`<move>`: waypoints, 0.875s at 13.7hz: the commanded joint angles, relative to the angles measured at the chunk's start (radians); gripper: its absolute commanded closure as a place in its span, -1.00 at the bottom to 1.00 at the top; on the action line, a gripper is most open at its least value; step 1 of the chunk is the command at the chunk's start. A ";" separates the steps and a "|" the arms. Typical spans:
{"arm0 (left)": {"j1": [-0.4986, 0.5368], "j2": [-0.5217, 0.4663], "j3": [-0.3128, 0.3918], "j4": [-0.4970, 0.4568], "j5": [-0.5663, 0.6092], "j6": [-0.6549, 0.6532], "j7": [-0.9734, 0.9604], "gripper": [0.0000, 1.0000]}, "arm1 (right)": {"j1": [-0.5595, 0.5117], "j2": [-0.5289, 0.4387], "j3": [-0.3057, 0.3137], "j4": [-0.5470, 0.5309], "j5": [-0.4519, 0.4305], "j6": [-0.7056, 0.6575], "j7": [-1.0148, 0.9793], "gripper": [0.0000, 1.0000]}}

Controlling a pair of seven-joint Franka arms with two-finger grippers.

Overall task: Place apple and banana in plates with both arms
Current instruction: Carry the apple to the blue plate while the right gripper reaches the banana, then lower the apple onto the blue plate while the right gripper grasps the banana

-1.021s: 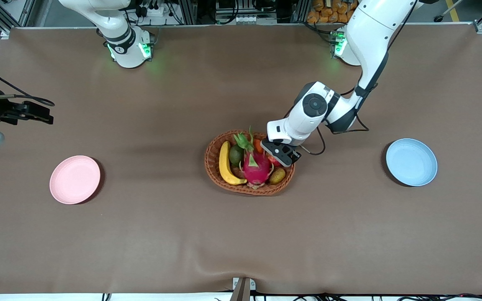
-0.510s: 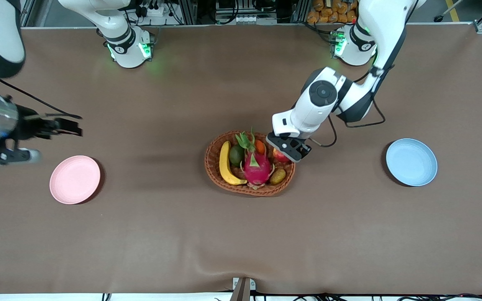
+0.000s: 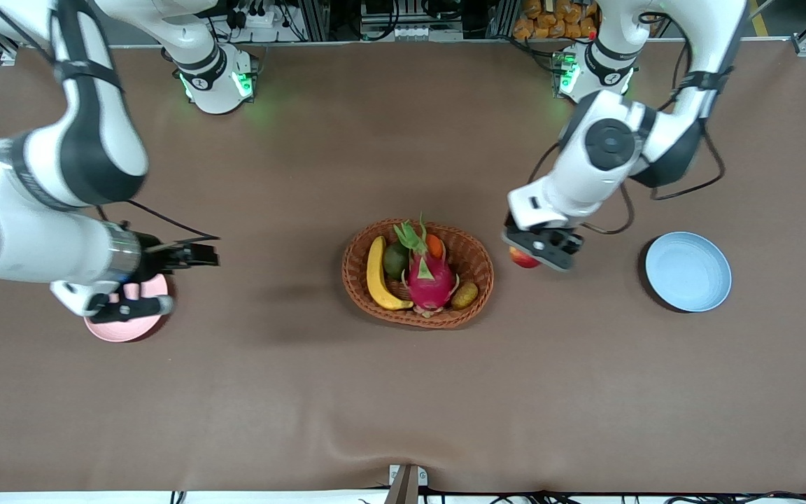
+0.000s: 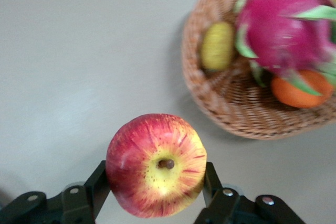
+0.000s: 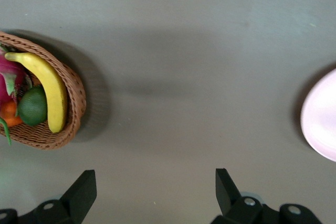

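My left gripper is shut on the red-and-yellow apple, its two fingers pressing the apple's sides, over bare table between the wicker basket and the blue plate. The banana lies in the basket at the end toward the right arm, and its yellow curve also shows in the right wrist view. My right gripper hangs open and empty over the table between the pink plate and the basket. The right arm's wrist covers much of the pink plate.
The basket also holds a magenta dragon fruit, a green fruit, a small orange fruit and a yellow-green fruit. Brown table stretches around the plates and toward the front camera.
The left gripper has lifted the apple out of the basket and carried it toward the blue plate. The right arm has swung in over the pink plate toward the basket.
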State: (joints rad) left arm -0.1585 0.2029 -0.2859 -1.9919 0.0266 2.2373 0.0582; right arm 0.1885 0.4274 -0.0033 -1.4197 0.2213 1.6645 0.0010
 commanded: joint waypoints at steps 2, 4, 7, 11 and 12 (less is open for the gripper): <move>0.120 -0.030 -0.009 -0.028 0.022 -0.010 -0.003 0.17 | 0.087 0.079 -0.007 0.018 0.021 0.137 0.011 -1.00; 0.187 -0.027 -0.009 -0.050 0.024 -0.008 0.009 0.16 | 0.141 0.115 -0.007 0.016 0.020 0.204 0.008 -1.00; 0.310 -0.014 -0.010 -0.053 0.024 -0.007 0.110 0.15 | 0.227 0.165 -0.009 0.012 0.018 0.311 0.010 -1.00; 0.473 0.021 -0.010 -0.065 0.018 0.002 0.263 0.16 | 0.272 0.208 -0.009 -0.001 0.018 0.408 0.010 -1.00; 0.505 0.038 -0.010 -0.065 0.012 0.004 0.297 0.17 | 0.284 0.211 -0.009 -0.004 0.018 0.423 0.010 -1.00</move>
State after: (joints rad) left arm 0.2941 0.2253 -0.2814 -2.0522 0.0324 2.2355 0.3023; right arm 0.4502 0.6287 -0.0025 -1.4244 0.2259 2.0618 0.0091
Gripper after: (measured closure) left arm 0.260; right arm 0.000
